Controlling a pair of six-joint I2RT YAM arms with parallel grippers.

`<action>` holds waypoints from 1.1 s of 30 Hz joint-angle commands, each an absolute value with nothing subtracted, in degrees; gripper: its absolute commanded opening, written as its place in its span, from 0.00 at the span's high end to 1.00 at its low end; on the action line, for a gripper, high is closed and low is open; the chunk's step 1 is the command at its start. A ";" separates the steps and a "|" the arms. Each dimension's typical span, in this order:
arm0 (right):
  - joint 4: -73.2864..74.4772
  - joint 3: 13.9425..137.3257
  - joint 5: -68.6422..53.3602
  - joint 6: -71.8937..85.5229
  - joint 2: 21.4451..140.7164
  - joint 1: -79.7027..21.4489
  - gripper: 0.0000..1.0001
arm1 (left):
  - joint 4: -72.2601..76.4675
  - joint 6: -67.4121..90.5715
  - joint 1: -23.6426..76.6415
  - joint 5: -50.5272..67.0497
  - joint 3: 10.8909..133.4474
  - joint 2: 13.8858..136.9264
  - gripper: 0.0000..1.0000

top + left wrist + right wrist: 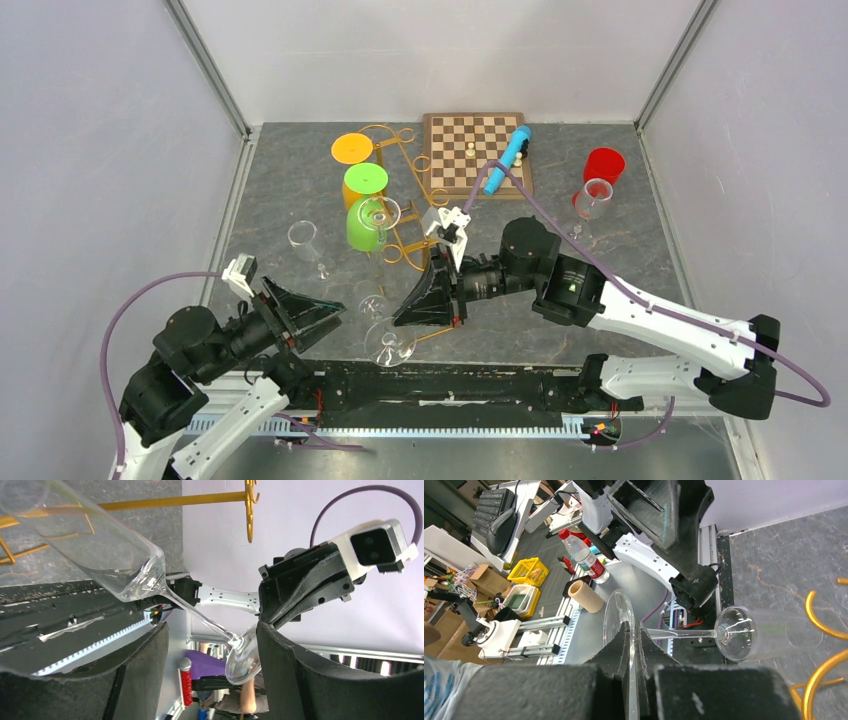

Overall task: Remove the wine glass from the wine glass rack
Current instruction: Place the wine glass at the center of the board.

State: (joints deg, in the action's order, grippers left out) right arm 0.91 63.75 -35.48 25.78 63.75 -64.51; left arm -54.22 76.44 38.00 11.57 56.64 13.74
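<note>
Black foam pads (616, 652) of the right gripper (633, 630) fill the bottom of the right wrist view. They are pressed nearly together on the rim of the round foot of a clear wine glass (734, 639). That thin pinch is the only hold on it.

The glass lies sideways across the middle of this frame. Its foot is at left, the stem runs level to the right, and the bowl's mouth opens toward the right edge, close to gold scrolls of the wine glass rack (810, 614). From overhead the glass sits at lower centre, near the front edge of the table (300, 185), apparently clear of the rack's hooks.

The left gripper (210, 640) is spread wide and holds nothing. In its own view the stem crosses diagonally between its fingers, bowl upper left, foot lower right.

Likely risks:
- The smooth foot could slip or swivel in so narrow a grip, dropping the bowl.
- A swing rightward could knock the bowl against the gold wire.
- The left fingers, closing off-centre, could strike the stem or the other gripper.
</note>
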 commanded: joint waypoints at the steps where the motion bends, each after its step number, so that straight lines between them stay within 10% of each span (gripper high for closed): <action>1: -9.81 66.67 -34.55 21.38 64.60 -65.94 1.00 | -49.97 84.35 38.10 13.92 54.07 13.39 0.29; 20: -17.12 68.21 -29.21 7.89 69.47 -71.62 1.00 | -40.72 89.69 38.06 20.54 46.15 12.14 0.30; 33: -18.22 66.80 -26.00 0.51 69.42 -74.91 1.00 | -38.90 89.96 38.07 21.58 43.70 11.01 0.66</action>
